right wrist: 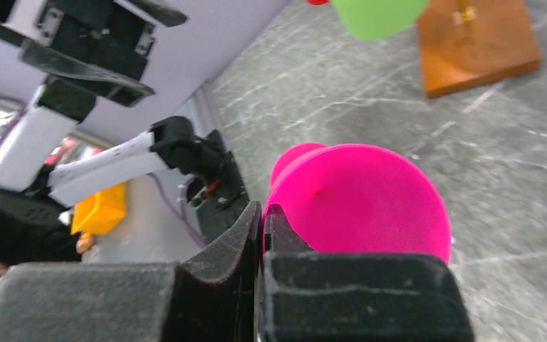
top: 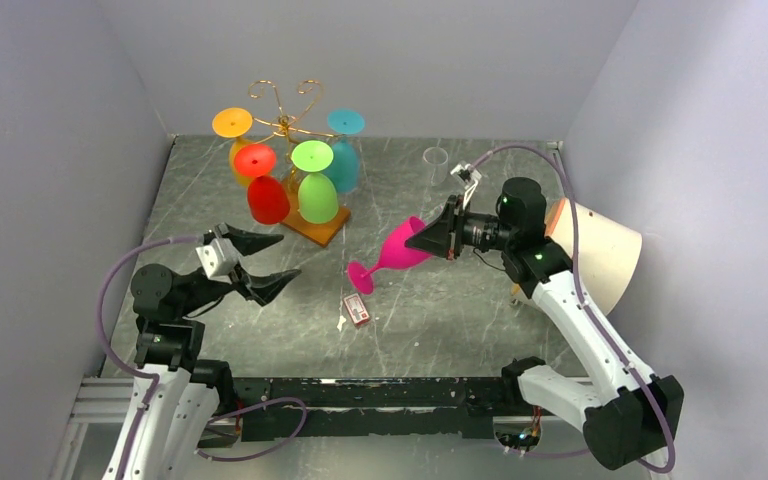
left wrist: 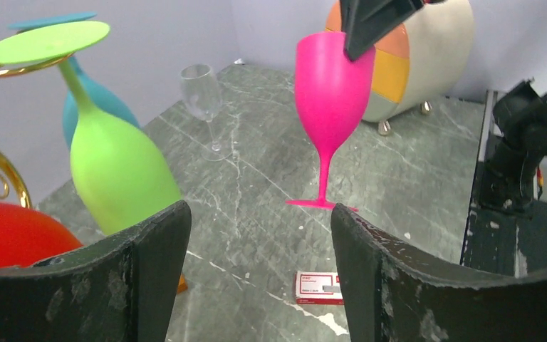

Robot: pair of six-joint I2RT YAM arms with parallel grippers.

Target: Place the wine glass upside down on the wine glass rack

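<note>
My right gripper is shut on the rim of a pink wine glass, one finger inside the bowl and one outside. The glass hangs tilted above the table, foot toward the lower left; it also shows in the left wrist view and the right wrist view. The gold wire wine glass rack on its brown wooden base stands at the back left. Orange, red, green and teal glasses hang upside down on it. My left gripper is open and empty, just in front of the rack.
A clear wine glass stands upright at the back of the table, also in the left wrist view. A small red and white box lies near the table's middle. A cream, lampshade-like object sits at the right edge.
</note>
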